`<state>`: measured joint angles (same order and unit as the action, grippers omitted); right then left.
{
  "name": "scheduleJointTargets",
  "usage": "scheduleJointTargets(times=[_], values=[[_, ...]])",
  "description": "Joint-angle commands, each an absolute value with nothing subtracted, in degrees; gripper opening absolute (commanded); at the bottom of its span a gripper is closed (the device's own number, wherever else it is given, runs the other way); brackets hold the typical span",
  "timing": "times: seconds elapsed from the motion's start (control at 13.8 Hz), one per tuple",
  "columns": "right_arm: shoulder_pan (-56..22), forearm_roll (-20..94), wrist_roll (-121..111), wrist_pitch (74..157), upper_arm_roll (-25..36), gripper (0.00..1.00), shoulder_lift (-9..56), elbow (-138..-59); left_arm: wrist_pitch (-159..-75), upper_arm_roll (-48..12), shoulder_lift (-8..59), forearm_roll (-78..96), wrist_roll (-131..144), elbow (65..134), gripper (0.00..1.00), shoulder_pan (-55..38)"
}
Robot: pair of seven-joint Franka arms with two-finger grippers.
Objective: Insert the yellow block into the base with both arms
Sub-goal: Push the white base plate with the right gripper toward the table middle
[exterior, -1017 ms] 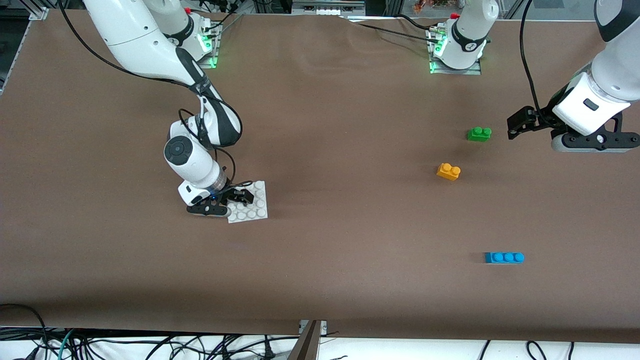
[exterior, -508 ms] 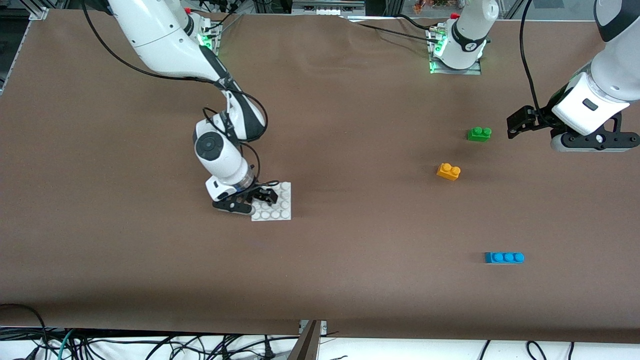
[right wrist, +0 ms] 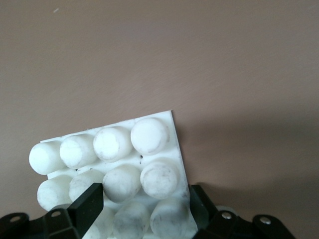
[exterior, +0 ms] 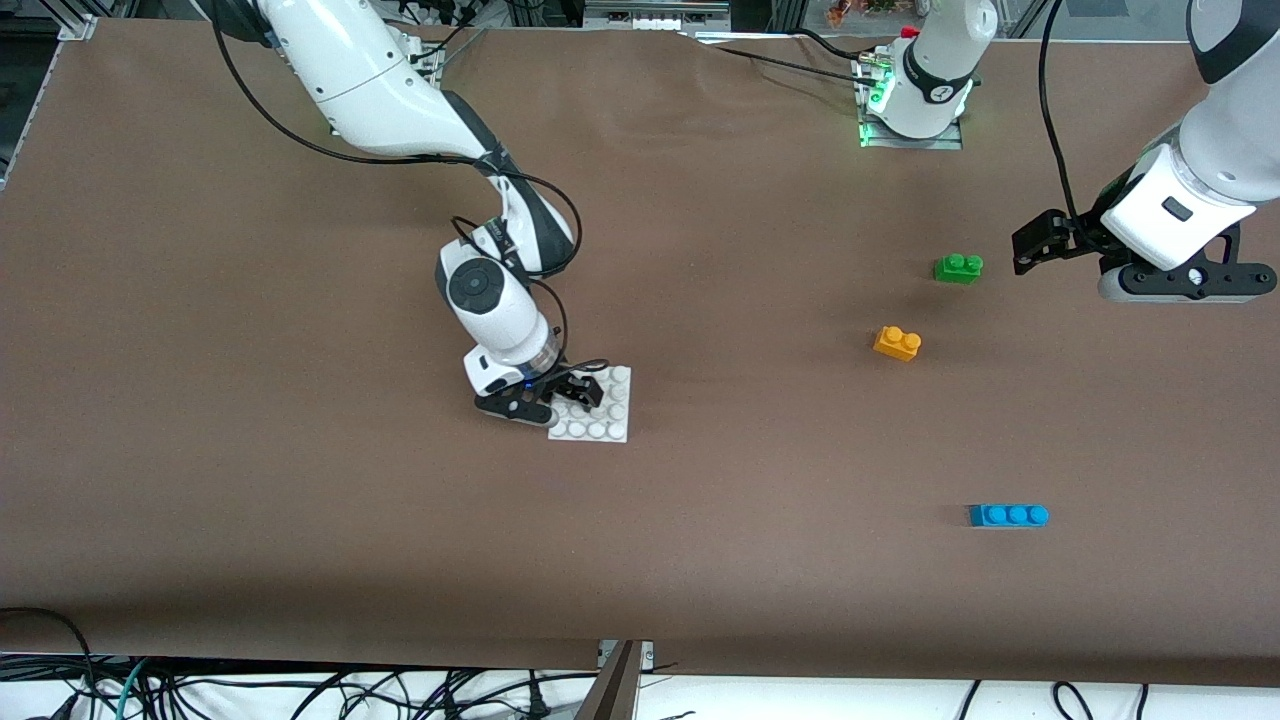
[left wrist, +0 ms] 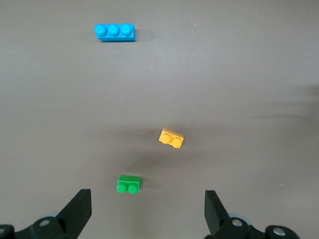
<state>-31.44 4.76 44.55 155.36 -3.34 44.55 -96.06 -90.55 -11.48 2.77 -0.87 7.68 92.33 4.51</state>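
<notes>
The white studded base [exterior: 603, 412] is gripped at one edge by my right gripper [exterior: 572, 392], low over the middle of the table. In the right wrist view the fingers close on the base [right wrist: 124, 154] around its studs, at my right gripper [right wrist: 144, 205]. The yellow block [exterior: 897, 343] lies on the table toward the left arm's end and also shows in the left wrist view [left wrist: 171, 139]. My left gripper [exterior: 1037, 245] hangs open and empty in the air beside the green brick [exterior: 958, 267]; its fingers show wide apart in the left wrist view [left wrist: 147, 211].
The green brick [left wrist: 129, 183] lies a little farther from the front camera than the yellow block. A blue three-stud brick [exterior: 1008, 515] lies nearer the front camera, and also shows in the left wrist view [left wrist: 115, 32]. Brown cloth covers the table [exterior: 760, 450].
My right arm has carried the base toward the left arm's end of the table, closer to the yellow block. The left arm has barely moved and the bricks lie as before.
</notes>
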Motion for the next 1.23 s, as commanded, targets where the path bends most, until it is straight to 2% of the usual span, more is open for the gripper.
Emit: scheduleJointTargets(times=[0.0,0.36,0.65,1.16], values=[[-34.6,4.7,46.2,155.8,-2.6,0.80,47.9,-92.6,-88.9,-11.9,3.3,-0.9,8.3,90.6,1.00,4.7],[-39.5,4.8,47.1,155.9,-1.2,0.80,50.0,-90.2,-87.7,-11.5,3.3,-0.9,8.2,90.6,1.00,4.7],[-43.1,4.7,50.9,155.8,0.2,0.80,54.5,-84.3,-85.6,-11.1,3.3,-0.9,8.1,90.7,1.00,5.1],[-45.1,4.3,53.7,155.7,0.2,0.80,55.4,-81.7,-85.2,-10.5,2.8,-0.6,8.1,90.6,1.00,6.0]])
